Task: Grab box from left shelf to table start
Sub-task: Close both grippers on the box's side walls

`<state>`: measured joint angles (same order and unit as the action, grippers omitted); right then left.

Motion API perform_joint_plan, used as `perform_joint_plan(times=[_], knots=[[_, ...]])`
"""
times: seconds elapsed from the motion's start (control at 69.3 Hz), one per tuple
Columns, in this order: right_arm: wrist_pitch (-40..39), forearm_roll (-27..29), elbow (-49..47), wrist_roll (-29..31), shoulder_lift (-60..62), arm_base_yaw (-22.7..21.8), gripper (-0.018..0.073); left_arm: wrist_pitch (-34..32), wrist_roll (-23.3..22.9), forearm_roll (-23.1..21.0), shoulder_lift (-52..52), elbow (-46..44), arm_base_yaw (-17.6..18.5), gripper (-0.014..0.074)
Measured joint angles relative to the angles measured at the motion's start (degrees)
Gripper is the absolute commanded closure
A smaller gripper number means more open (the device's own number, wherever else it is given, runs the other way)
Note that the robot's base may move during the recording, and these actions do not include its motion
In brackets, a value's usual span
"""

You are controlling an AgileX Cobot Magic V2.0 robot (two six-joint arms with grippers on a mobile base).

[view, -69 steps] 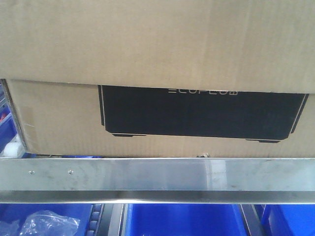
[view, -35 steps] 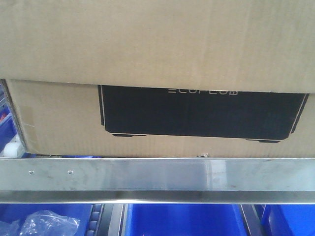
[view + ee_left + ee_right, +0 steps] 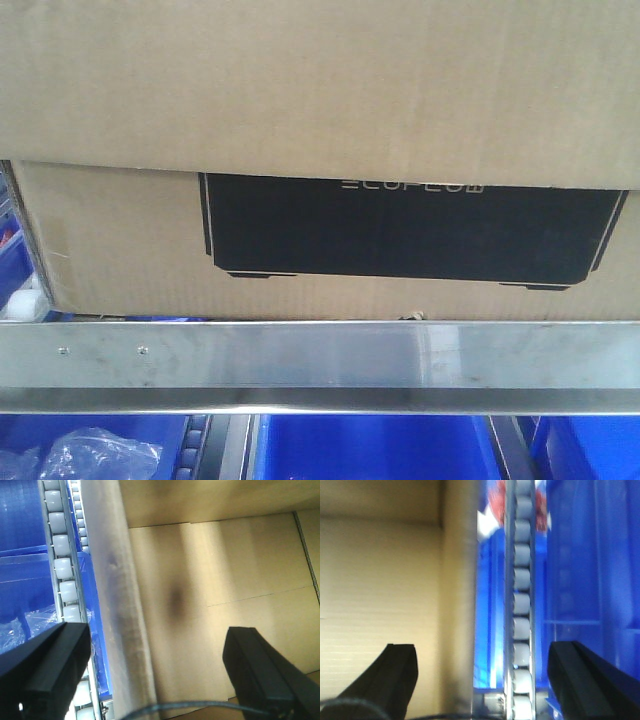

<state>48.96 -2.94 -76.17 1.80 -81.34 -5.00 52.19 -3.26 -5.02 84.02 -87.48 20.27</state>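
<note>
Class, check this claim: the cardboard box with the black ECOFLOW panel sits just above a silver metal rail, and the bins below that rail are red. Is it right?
Not quite: the bins below the rail are blue, not red, as the exterior front-facing view shows. The cardboard box with the black ECOFLOW panel does sit just above the silver metal rail.

We see the box [image 3: 120, 250] run past the front view's right edge, and overhanging cardboard [image 3: 320, 80] hides the top half of its lettering [image 3: 412, 186]. In both wrist views the box's near edge is a blur, and the left gripper [image 3: 157, 635] and right gripper [image 3: 482, 650] are cut off below.
</note>
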Motion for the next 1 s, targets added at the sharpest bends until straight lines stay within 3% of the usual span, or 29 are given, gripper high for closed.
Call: perform_joint_plan(times=[0.115,0.245,0.505,0.534,0.995], knots=[[-0.21,0.00,0.00,0.00,-1.20,0.00,-0.0064,0.00,0.00,0.00,0.00,0.00,0.00,0.0191],[-0.33,0.00,0.00,0.00,-1.55,0.00,-0.0013,0.00,0.00,0.00,0.00,0.00,0.00,0.0313],[-0.31,0.63,0.00,0.61,-1.63,0.00,0.0466,-0.02,-0.47,1.67,0.00,0.00,-0.36,0.0695],[-0.31,0.63,-0.03,0.70,-1.63,0.00,0.0524,-0.02,-0.74,2.10,0.00,0.00,-0.36,0.0700],[-0.03,1.11,-0.38,0.73,-1.63,0.00,0.0505,-1.23,-1.24,2.97,0.22,0.00,-0.36,0.0688]])
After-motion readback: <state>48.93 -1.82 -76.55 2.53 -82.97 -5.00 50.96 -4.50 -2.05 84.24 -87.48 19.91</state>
